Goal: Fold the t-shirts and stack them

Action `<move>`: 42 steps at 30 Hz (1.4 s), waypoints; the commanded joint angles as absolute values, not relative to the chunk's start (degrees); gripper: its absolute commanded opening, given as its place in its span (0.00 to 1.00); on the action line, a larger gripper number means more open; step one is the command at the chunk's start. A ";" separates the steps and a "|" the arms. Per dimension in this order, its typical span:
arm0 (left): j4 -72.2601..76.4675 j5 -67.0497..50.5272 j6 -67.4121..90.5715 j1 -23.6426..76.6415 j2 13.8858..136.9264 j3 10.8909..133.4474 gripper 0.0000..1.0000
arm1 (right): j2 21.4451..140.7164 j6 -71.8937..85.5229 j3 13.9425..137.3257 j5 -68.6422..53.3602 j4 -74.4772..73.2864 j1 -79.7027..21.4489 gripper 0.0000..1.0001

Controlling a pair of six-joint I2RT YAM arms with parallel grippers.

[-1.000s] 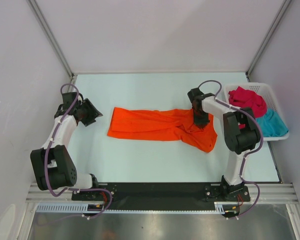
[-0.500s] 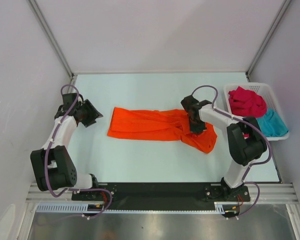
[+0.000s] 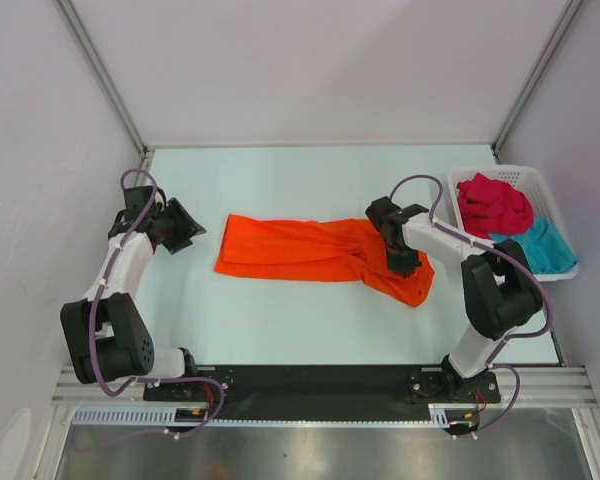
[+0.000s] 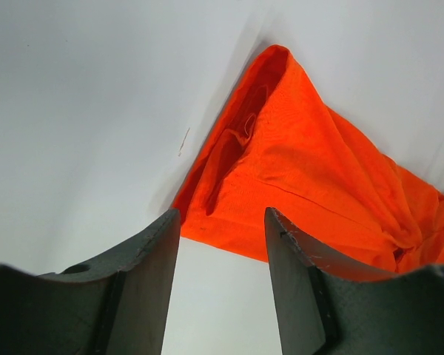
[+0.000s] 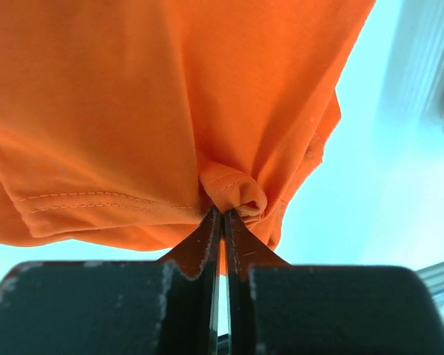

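Note:
The orange t-shirt (image 3: 310,250) lies stretched out across the middle of the table, bunched at its right end. My right gripper (image 3: 400,262) is shut on a fold of the orange cloth (image 5: 233,191) at that right end. My left gripper (image 3: 188,228) is open and empty, just left of the shirt's left edge, which shows in the left wrist view (image 4: 296,163). The crimson t-shirt (image 3: 494,202) and the teal t-shirt (image 3: 542,247) lie crumpled in the white basket (image 3: 525,175) at the right.
The basket stands against the right wall, close behind my right arm. White walls and metal posts enclose the table at the back and sides. A black rail runs along the near edge.
My right gripper, with the orange cloth in it, moved left and a little towards the near edge, then slightly back right. The shirt's right end stayed in about the same place. The left arm has not moved.

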State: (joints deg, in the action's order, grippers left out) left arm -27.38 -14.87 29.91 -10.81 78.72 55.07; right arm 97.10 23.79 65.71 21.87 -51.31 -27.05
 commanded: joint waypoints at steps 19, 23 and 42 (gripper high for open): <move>-26.81 -16.61 29.88 -10.99 82.17 57.48 0.58 | 91.32 25.32 69.95 23.64 -56.34 -28.21 0.38; -26.20 -16.17 30.85 -9.59 86.12 58.97 0.58 | 92.28 24.70 72.33 23.29 -56.60 -28.21 0.38; -22.59 -14.33 34.01 -2.55 97.99 63.46 0.58 | 88.68 22.15 72.77 23.03 -57.57 -25.31 0.38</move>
State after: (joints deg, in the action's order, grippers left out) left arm -24.82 -15.14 33.06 -2.90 97.08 62.06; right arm 91.42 23.07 71.37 22.24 -56.34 -25.78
